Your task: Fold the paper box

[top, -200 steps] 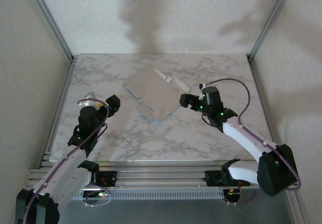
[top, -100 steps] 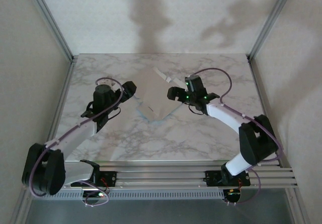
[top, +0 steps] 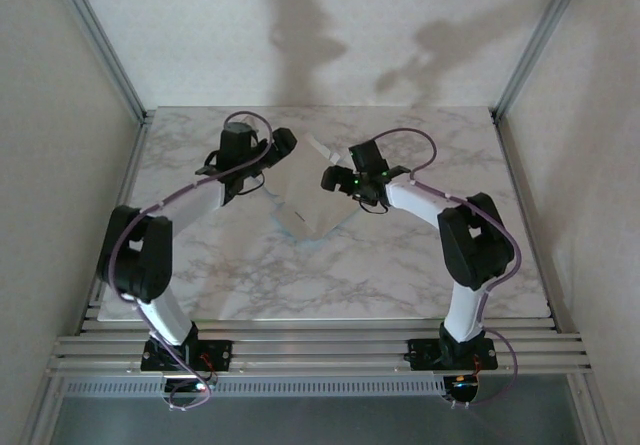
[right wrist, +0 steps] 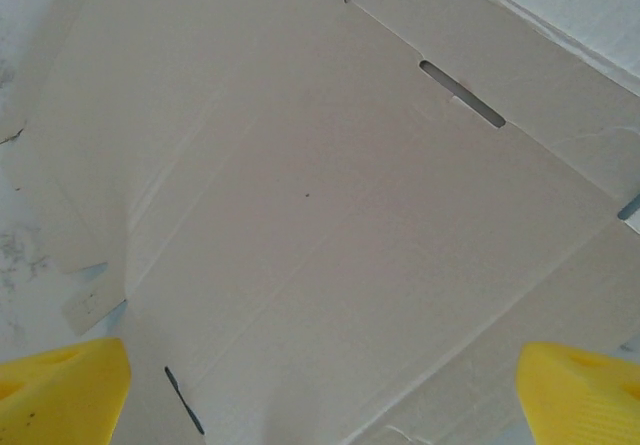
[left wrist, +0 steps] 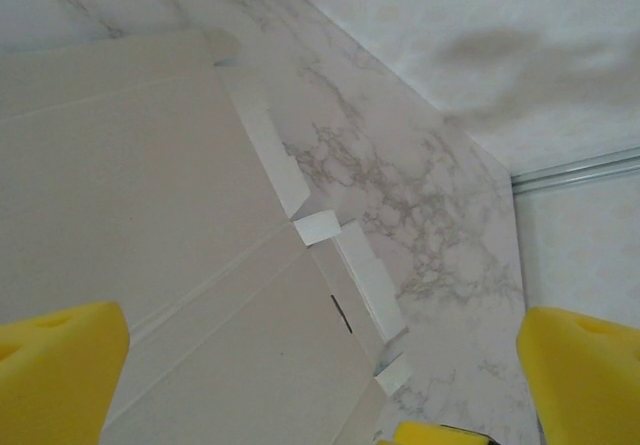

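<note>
The left gripper [top: 279,151] has its jaws spread wide, with nothing pinched. In its wrist view the yellow fingertips [left wrist: 60,365] sit at the bottom corners, cut off by the frame. The box [left wrist: 130,165] lies flat beneath and ahead of the jaws, pale face up. Its edge, with small tabs [left wrist: 320,227], runs between the jaws toward the right one, and bare table [left wrist: 420,195] lies beyond that edge.

The right gripper [top: 332,178] is equally wide open and grips nothing. Between and ahead of its jaws, the wrist view shows creased card [right wrist: 320,195] with two narrow slots [right wrist: 462,93].

From above, the box [top: 305,205] lies unfolded between the two grippers, one over each side of its far part. A thin blue edge shows at its near corner. Neither gripper touches the card. The pale card blends into the marble, so its far outline is hard to trace. Both wrist views cut off the box.
</note>
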